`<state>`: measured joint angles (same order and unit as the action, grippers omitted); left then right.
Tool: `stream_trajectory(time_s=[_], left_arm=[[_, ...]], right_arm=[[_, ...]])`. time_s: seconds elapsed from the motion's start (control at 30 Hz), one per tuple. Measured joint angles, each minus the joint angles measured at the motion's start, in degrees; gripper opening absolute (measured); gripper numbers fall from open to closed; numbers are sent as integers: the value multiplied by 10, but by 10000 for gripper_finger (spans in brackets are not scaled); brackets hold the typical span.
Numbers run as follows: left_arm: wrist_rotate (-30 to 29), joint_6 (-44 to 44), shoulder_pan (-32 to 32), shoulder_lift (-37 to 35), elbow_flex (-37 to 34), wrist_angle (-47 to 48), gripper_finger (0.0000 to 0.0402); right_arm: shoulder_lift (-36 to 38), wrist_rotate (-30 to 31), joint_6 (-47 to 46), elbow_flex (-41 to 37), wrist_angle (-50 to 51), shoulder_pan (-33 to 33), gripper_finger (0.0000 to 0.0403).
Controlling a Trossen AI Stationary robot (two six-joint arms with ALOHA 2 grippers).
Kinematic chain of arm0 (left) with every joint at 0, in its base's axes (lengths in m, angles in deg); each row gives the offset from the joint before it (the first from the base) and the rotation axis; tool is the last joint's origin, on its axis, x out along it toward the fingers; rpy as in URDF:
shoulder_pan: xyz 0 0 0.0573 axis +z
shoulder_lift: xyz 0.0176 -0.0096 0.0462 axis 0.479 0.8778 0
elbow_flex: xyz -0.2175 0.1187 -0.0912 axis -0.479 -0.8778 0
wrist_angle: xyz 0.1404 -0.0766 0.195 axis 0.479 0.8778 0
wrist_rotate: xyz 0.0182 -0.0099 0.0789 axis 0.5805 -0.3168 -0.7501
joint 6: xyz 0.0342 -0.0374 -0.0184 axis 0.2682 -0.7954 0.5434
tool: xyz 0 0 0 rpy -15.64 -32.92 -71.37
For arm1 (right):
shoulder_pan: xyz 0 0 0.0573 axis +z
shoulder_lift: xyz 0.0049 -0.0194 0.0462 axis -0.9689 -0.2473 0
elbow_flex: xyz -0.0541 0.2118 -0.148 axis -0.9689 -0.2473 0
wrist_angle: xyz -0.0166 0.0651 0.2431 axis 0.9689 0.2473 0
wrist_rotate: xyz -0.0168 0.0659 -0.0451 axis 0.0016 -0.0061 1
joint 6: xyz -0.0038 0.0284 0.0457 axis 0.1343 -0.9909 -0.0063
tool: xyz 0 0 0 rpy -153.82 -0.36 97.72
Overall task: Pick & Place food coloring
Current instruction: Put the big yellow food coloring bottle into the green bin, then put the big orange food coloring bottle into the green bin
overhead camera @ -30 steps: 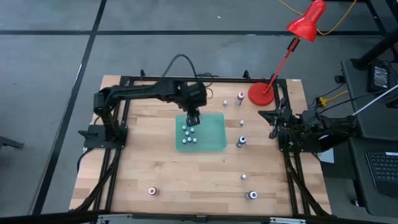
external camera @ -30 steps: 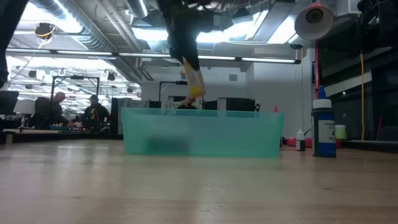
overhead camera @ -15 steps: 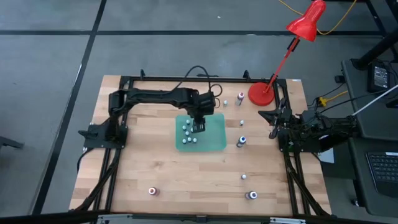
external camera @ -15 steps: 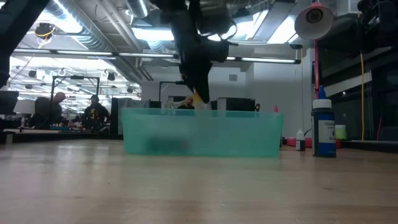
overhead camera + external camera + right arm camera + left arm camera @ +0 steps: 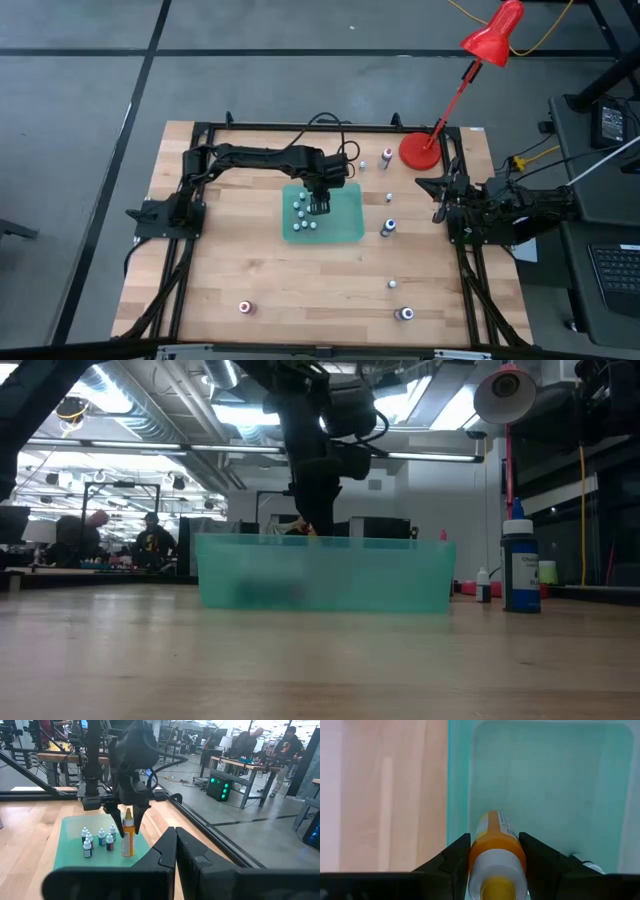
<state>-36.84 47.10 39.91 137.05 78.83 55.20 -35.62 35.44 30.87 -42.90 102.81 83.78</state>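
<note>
While clamped between the left gripper [image 5: 492,870] jaws, orange food coloring bottle [image 5: 128,838] hanging upright over green tray [image 5: 350,225], just below centre of the high view. Shown from the right wrist camera with its base low inside the tray, contact with the floor impossible to tell. Beside it, cluster of small white-capped bottles [image 5: 303,213] standing in the tray's left half. Scattered on the wooden table [image 5: 250,260] outside the tray: several more bottles to its right, among them a dark-bodied one [image 5: 387,228] just off the tray's right edge, two near the lower right [image 5: 403,314], one alone at lower left [image 5: 244,307]. Seen level from the low camera, tall blue-capped bottle [image 5: 518,568] at right of the translucent tray. Parked at the table's right edge, right gripper [image 5: 441,190] with jaws closed on nothing. At upper right, red desk lamp [image 5: 492,35] leaning over the table corner. Blurred in the far background at left of the low view, people [image 5: 150,542] at workbenches.
</note>
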Motion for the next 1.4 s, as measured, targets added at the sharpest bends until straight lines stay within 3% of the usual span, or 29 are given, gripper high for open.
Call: stream_trajectory(time_s=[0.13, 0.37, 0.6, 1.0, 1.2, 1.4], left_arm=[[3, 3, 0, 2, 0, -2, 144], [3, 3, 0, 5, 0, 0, 181], [5, 1, 0, 2, 1, 2, 178], [-5, -37, -12, -99, 151, 217, 178], [-4, -119, -76, -196, 122, 280, 178], [-27, -237, -208, -290, 22, 272, 178]], right_arm=[[0, 0, 0, 0, 0, 0, 12], [0, 0, 0, 0, 0, 0, 12], [0, 0, 0, 0, 0, 0, 12], [0, 0, 0, 0, 0, 0, 12], [0, 1, 0, 0, 0, 0, 12], [0, 1, 2, 0, 0, 0, 12]])
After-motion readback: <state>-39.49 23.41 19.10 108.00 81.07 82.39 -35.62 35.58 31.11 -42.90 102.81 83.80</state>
